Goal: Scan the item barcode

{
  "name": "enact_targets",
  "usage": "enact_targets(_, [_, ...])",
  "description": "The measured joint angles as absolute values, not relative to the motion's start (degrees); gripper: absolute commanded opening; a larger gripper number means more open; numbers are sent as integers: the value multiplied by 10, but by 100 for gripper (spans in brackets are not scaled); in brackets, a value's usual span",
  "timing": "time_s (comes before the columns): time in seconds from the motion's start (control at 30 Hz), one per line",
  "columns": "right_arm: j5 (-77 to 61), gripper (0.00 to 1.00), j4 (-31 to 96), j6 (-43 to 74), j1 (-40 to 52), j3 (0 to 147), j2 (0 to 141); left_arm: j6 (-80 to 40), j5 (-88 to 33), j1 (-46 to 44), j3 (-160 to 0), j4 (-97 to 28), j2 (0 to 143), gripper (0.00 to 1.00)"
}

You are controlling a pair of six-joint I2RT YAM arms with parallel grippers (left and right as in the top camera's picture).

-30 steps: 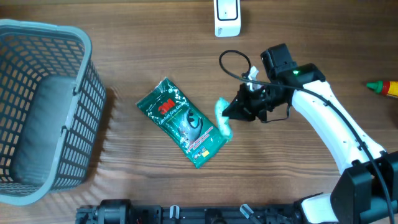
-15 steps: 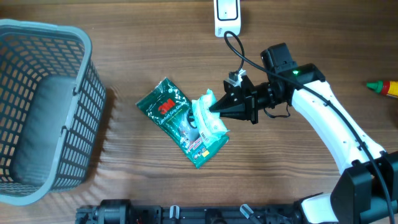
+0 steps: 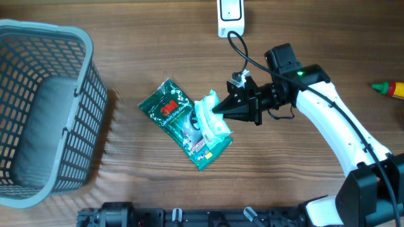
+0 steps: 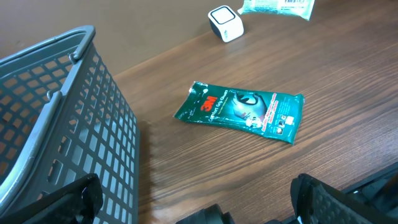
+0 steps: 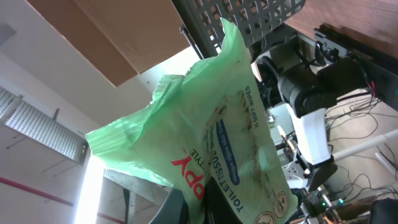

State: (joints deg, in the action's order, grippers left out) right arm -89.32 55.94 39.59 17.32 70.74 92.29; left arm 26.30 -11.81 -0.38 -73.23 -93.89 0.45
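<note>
My right gripper (image 3: 221, 111) is shut on a pale green toilet-tissue packet (image 3: 210, 121), held in the air over the table's middle and turned on its side. In the right wrist view the packet (image 5: 211, 124) fills the frame, with the dark jaws of the gripper (image 5: 202, 200) pinching its lower edge. A white scanner (image 3: 230, 17) stands at the table's far edge, apart from the packet. The left wrist view shows the scanner (image 4: 225, 23) and the held packet (image 4: 278, 6) at the top. My left gripper (image 4: 199, 205) stands wide open with nothing in it, raised near the front edge.
A dark green 3M packet (image 3: 178, 123) lies flat on the wood, partly under the held packet. A grey mesh basket (image 3: 85, 94) fills the left side. A red and yellow bottle (image 3: 390, 88) lies at the right edge. A black cable (image 3: 243, 53) loops from the right wrist.
A second ago the right wrist turned, swinging the tissue packet left over the 3M packet and showing its broad face. Nothing has moved in the last half second.
</note>
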Motion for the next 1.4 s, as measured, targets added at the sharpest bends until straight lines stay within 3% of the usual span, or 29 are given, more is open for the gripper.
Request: enact_targets(1.4, [-893,4,535,396,173,707,923,263,-118,-4,-732,-940,4,99])
